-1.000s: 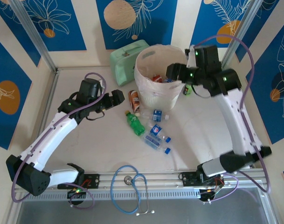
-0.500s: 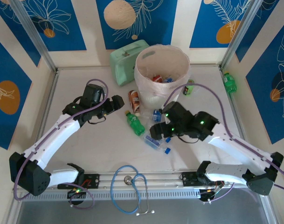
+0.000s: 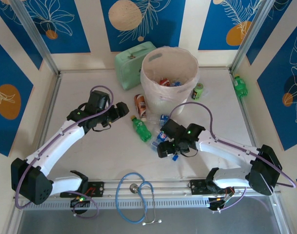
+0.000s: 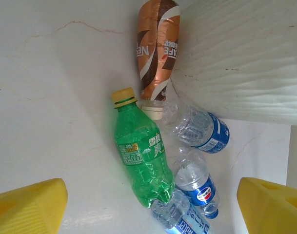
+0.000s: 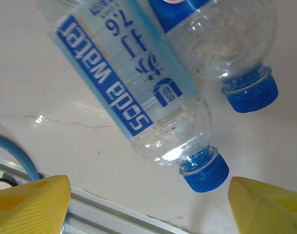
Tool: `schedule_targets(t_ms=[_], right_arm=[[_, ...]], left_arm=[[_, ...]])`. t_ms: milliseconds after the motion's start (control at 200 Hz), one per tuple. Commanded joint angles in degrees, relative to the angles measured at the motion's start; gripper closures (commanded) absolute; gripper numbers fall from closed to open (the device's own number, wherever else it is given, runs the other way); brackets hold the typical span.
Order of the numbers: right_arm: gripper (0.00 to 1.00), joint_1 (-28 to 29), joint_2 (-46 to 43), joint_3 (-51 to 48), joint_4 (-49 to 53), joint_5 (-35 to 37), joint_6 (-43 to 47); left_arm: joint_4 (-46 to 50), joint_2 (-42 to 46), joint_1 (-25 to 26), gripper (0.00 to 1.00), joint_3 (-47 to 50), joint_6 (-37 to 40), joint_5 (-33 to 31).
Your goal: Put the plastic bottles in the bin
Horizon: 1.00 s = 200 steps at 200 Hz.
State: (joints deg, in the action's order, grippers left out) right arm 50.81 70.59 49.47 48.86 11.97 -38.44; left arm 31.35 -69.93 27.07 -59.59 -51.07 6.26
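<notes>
- Left gripper (image 3: 121, 109): fingers spread wide, nothing held. It has barely shifted in the last second and hangs over the table, facing the green bottle (image 4: 141, 161) and the brown bottle (image 4: 155, 48), both lying just beside the bin's foot.
- Bin (image 3: 160, 100): upright at back centre, with a few bottles already inside.
- Right gripper (image 3: 164, 147): a second ago it was up at the bin rim, and it has since swung down onto the near cluster. Its fingers are spread and empty. The soda-water bottle (image 5: 133, 92) lies on its side between them, with a clear bottle (image 5: 226, 44) just beside it.
- Judgement: a drop looks finished and the next pick is lined up on the soda-water bottle.
- Far right: a stray bottle (image 3: 240, 86), green, well apart from the rest.
</notes>
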Motion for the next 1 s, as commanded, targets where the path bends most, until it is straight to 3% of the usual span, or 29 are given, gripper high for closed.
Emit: schedule_targets(t_ms=[0,455,995], right_arm=[[0.14,-1.47,0.51,-2.21,-3.6,-3.75,-1.86],[0.11,-1.51,8.89,0.99,-6.06,-2.65,2.69],[0.12,5.04,18.39,10.12,-3.77,1.59,8.01]], left_arm=[[-2.07,-0.05,0.13,0.11,1.01,-1.18,-0.33],[-3.82,-0.75,0.17,0.13,2.66,-1.99,0.94],[-3.92,-0.45,0.18,0.14,3.34,-2.1,1.06]])
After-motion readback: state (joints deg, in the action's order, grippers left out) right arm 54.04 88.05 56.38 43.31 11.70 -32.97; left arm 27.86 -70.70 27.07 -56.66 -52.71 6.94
